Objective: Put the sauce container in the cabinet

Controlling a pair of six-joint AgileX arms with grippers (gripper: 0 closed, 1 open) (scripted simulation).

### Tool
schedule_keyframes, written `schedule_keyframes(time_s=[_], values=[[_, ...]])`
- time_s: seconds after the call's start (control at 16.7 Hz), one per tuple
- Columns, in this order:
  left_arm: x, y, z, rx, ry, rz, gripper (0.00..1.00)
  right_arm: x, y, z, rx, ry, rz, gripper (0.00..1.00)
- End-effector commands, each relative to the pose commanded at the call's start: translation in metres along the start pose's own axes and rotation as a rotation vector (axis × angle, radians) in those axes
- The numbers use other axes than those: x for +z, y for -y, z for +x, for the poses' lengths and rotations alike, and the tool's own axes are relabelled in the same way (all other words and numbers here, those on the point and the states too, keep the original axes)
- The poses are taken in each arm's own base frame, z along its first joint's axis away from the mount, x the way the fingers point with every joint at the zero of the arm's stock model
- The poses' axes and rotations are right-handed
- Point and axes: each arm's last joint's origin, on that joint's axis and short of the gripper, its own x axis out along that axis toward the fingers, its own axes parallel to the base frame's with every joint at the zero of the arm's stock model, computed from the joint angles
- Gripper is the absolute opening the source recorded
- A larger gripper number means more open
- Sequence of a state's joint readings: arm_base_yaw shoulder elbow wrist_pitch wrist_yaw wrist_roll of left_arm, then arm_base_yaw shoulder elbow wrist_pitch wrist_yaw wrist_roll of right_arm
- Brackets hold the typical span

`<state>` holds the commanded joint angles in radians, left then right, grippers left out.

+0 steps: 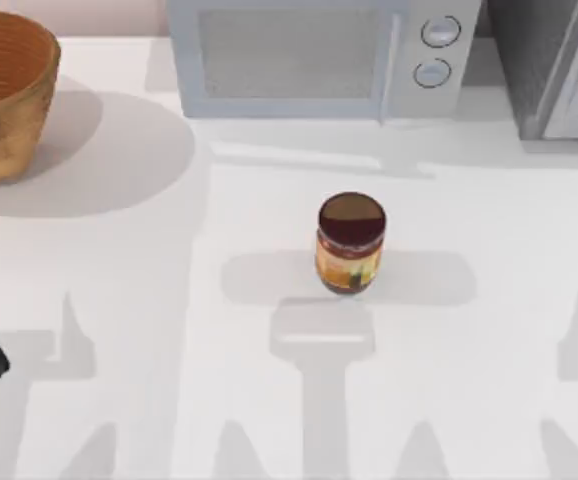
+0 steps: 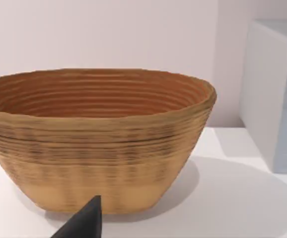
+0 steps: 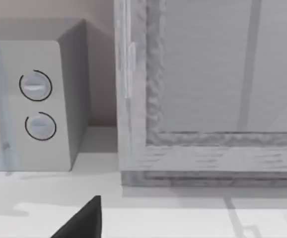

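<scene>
At table centre the sauce container stands upright, untouched.

No readable text anywhere. The sauce container carries a yellow-orange label with red marks, but no letters or numbers can be made out on it. The microwave has two round knobs with no legible markings or scale. Nothing printed on the cabinet door or the basket.
</scene>
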<state>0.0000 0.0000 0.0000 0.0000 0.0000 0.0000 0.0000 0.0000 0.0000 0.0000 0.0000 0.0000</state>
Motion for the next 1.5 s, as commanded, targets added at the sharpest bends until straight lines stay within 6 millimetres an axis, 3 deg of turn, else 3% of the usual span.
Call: schedule_keyframes(time_s=[0.42,0.78,1.14,1.32,1.5], values=[[0.000,0.000,0.000,0.000,0.000,0.000,1.00,0.003,0.002,0.006,0.014,-0.070,-0.029,1.00],[0.000,0.000,0.000,0.000,0.000,0.000,1.00,0.031,-0.005,0.035,0.216,-0.142,-0.073,1.00],[0.000,0.000,0.000,0.000,0.000,0.000,1.00,0.051,-0.021,0.101,0.566,-0.192,-0.099,1.00],[0.000,0.000,0.000,0.000,0.000,0.000,1.00,0.044,-0.032,0.143,0.761,-0.206,-0.105,1.00],[0.000,0.000,0.000,0.000,0.000,0.000,1.00,0.024,-0.046,0.186,0.957,-0.205,-0.107,1.00]])
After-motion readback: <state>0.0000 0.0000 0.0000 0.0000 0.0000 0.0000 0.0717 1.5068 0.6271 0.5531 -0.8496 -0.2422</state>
